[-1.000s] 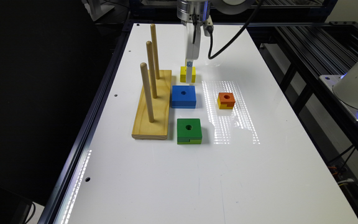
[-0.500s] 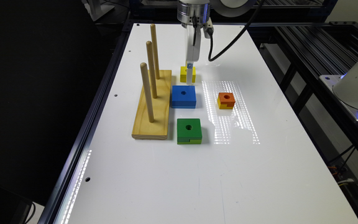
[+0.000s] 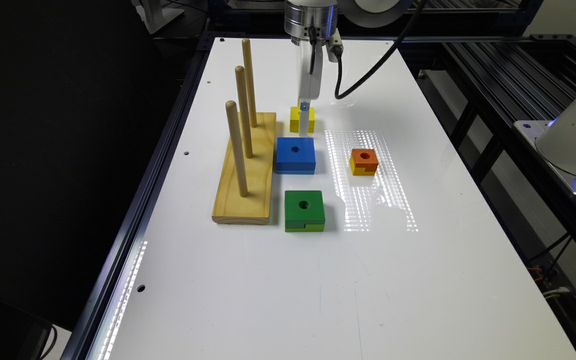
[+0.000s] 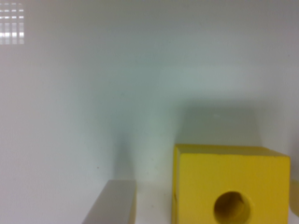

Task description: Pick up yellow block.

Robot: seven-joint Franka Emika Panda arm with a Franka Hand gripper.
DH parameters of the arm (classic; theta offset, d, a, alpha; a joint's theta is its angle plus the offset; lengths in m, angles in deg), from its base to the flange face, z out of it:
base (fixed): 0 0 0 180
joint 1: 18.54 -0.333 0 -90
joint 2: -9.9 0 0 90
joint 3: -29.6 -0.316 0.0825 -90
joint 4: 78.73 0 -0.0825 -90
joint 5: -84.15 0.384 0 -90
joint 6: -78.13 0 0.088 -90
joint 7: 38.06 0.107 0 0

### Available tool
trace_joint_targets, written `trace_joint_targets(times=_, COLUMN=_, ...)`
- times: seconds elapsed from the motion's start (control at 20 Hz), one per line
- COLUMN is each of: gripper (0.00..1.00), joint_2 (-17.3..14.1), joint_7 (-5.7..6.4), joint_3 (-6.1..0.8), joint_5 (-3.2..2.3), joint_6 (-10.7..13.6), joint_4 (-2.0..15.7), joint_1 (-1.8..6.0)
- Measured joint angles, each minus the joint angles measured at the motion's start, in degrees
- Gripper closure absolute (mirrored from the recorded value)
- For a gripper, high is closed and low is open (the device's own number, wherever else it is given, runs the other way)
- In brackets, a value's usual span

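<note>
Nearest the camera in the exterior view, the white table [image 3: 318, 300] lies bare, and everything else is best placed from the wooden peg stand [image 3: 245, 170] with its three upright dowels. Just beside the stand's near end, on the exterior view's right, sits the green block [image 3: 304, 210] with its lime base. Farther along the stand comes the blue block [image 3: 295, 155], and well apart from the stand, past the blue one, the small orange-topped block [image 3: 364, 161]. Level with the stand's far end, just behind the blue block, rests the yellow block [image 3: 296, 119] on the table, its round hole showing in the wrist view [image 4: 231, 184].

The gripper [image 3: 304, 120] has its tip down at this block. One grey finger [image 4: 112, 203] stands on the table beside the block with a gap between them, so the fingers look spread around it, not yet clamped.

The step in hand seems to be a pause, open around the block, before the grasp. Next the fingers should close squarely on the block's flat sides, then lift straight up, clear of the blue block
</note>
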Motion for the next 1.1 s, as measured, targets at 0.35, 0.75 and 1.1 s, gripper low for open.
trace_joint_targets(times=0.35, gripper=0.00, joint_2=-0.68, joint_7=0.00, joint_3=-0.02, joint_5=0.00, joint_6=-0.34, joint_4=0.01, joint_1=0.00)
trace_joint_targets(times=0.75, gripper=0.00, joint_2=-0.86, joint_7=0.00, joint_3=-0.03, joint_5=0.00, joint_6=-0.85, joint_4=0.07, joint_1=0.03)
trace_joint_targets(times=1.1, gripper=1.00, joint_2=-0.84, joint_7=0.00, joint_3=-0.03, joint_5=0.00, joint_6=-0.85, joint_4=0.06, joint_1=0.03)
